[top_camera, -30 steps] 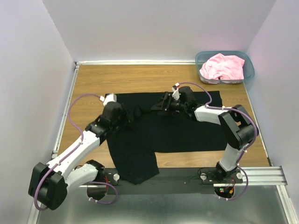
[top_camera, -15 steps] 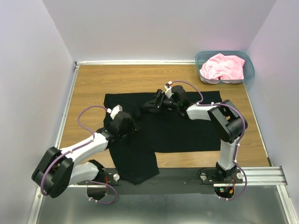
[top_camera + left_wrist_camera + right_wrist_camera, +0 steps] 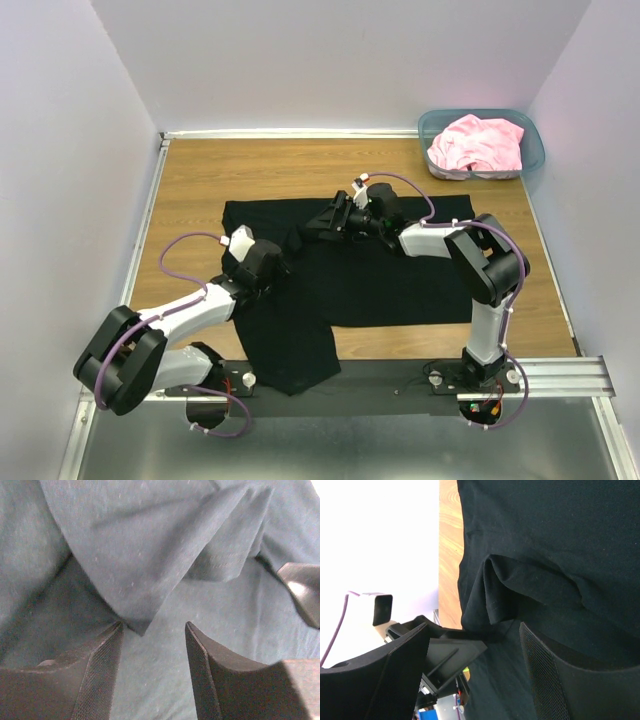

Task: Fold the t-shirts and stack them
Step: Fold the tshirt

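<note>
My L pincer & R pincer, both agape w/ nothing held, sit low over bunched folds of the black t-shirt spread on the table, bare wood beyond its far hem; pink t-shirt in corner bin.

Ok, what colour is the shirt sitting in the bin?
The t-shirt is light pink; top view shows it best.

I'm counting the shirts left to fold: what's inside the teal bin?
A crumpled pink t-shirt fills the bin and rises above its rim. Anything under it, and the bin's floor, is hidden.
</note>
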{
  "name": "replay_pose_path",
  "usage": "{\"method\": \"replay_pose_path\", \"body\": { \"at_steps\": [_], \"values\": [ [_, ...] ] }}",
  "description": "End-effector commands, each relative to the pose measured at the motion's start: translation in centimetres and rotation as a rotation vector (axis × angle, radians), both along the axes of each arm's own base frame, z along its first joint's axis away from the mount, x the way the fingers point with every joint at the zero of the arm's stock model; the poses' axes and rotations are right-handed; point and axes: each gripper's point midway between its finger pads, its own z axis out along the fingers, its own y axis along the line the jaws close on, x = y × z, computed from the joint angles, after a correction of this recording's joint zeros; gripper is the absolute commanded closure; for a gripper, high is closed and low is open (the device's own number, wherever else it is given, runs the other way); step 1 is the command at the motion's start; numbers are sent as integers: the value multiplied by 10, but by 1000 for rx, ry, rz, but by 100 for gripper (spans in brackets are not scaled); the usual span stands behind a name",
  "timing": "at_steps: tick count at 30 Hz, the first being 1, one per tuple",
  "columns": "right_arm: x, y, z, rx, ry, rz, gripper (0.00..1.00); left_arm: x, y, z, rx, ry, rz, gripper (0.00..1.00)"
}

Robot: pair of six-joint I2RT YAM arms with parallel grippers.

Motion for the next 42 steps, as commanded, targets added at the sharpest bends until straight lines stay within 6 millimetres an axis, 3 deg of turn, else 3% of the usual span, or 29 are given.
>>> {"method": "replay_pose_path", "body": {
  "at_steps": [1,6,9,11,16,22,26,30,37,42],
  "values": [
    [1,5,0,4,-22,6,20,18,11,12,35,-89,80,40],
    [2,6,-2,4,-17,7,20,16,10,5,46,-85,61,47],
    [3,7,-1,6,-21,11,20,12,5,2,41,-74,39,67],
    [3,7,-2,2,-26,11,20,11,3,2,37,-71,29,73],
    [4,8,-5,0,-20,10,20,12,1,15,43,-62,21,99],
    [-2,16,-12,12,-2,5,21,37,9,83,49,-159,45,100],
    [-5,25,-17,37,12,8,21,48,19,102,29,-173,24,100],
    [6,32,-13,80,13,-30,21,55,30,98,30,-143,11,100],
    [16,41,-19,110,37,-72,22,60,29,84,-2,-94,-36,100],
    [18,35,-22,87,15,-97,28,68,32,85,-9,-101,-45,100]
  ]
}}
